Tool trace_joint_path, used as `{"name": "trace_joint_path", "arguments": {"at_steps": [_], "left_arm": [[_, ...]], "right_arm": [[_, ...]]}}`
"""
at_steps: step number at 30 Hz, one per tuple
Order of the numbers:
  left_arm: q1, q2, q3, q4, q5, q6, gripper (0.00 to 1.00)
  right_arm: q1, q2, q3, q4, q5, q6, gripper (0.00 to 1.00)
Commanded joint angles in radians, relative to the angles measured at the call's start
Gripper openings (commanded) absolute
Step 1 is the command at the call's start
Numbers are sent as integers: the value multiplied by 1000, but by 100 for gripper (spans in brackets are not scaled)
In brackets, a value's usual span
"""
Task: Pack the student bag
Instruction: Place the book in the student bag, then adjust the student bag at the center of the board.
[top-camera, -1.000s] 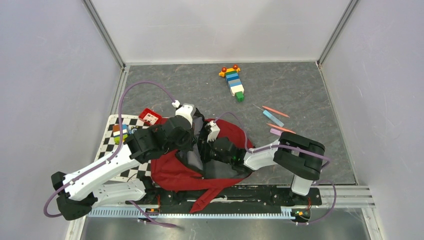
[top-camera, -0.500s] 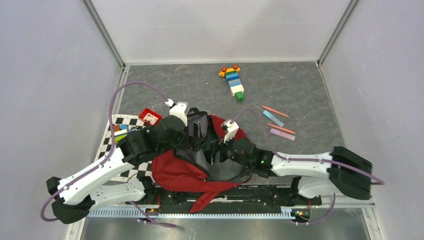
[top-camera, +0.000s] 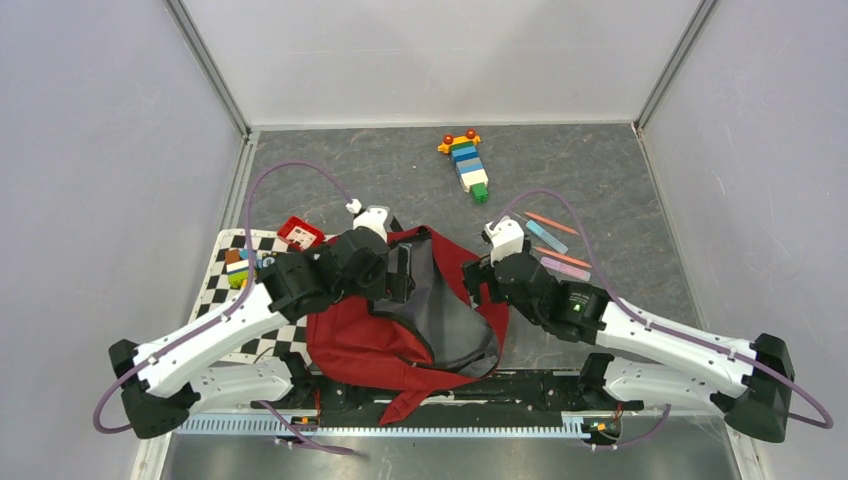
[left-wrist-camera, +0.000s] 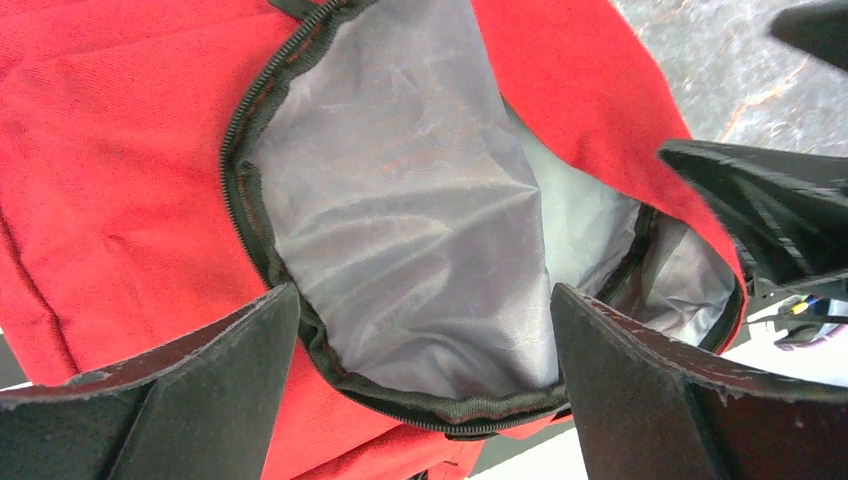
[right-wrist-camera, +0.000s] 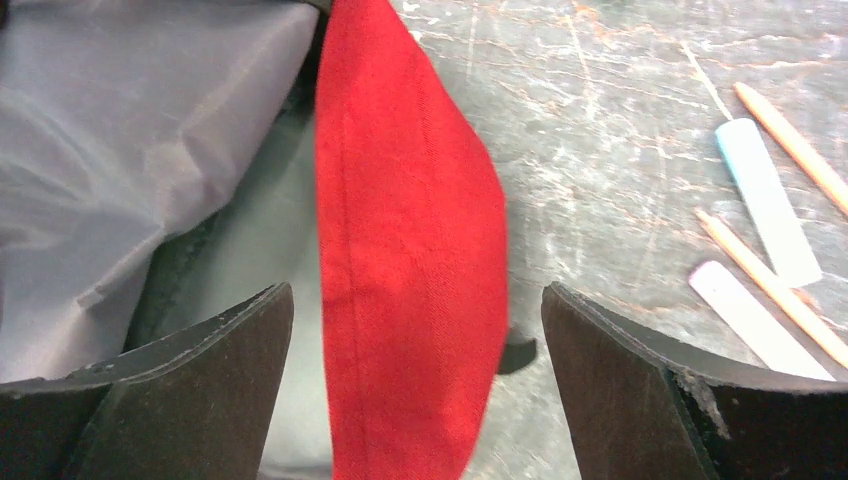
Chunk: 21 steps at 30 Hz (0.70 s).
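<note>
The student bag (top-camera: 355, 345), a dark-red backpack, lies at the near middle of the table with its mouth unzipped and its grey lining (top-camera: 445, 310) showing. My left gripper (top-camera: 402, 275) hovers open over the left of the mouth. In the left wrist view the left gripper (left-wrist-camera: 423, 295) straddles the black zipper edge (left-wrist-camera: 240, 170) and lining (left-wrist-camera: 400, 200) without touching them. My right gripper (top-camera: 474, 285) is open at the bag's right side. In the right wrist view the right gripper (right-wrist-camera: 416, 292) hangs above the bag's red rim (right-wrist-camera: 410, 200), holding nothing.
Right of the bag lie orange pencils (right-wrist-camera: 795, 140), a light-blue stick (right-wrist-camera: 765, 200) and a pale pink stick (right-wrist-camera: 750, 320). A toy block stack (top-camera: 465, 165) sits at the back. A small red box (top-camera: 299, 233) and coloured blocks (top-camera: 240, 265) rest by the checkerboard (top-camera: 225, 300) on the left.
Both grippers have opened and let go of the bag's mouth. The right arm has swung out to the right. The bag's fabric has settled, showing more grey lining.
</note>
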Motion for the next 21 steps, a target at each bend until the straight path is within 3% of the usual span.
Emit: {"name": "trace_joint_path", "arguments": {"at_steps": [1, 7, 10, 21], "left_arm": [[1, 58, 27, 39, 41, 32, 100], [3, 68, 57, -111, -155, -41, 100], [15, -9, 17, -117, -165, -82, 100], [178, -219, -335, 167, 129, -174, 100]], "right_arm": [[-3, -30, 57, -221, 54, 0, 98], [0, -36, -26, -161, -170, 60, 98], [0, -70, -100, -75, -271, 79, 96], [8, -24, -92, -106, -139, 23, 93]]}}
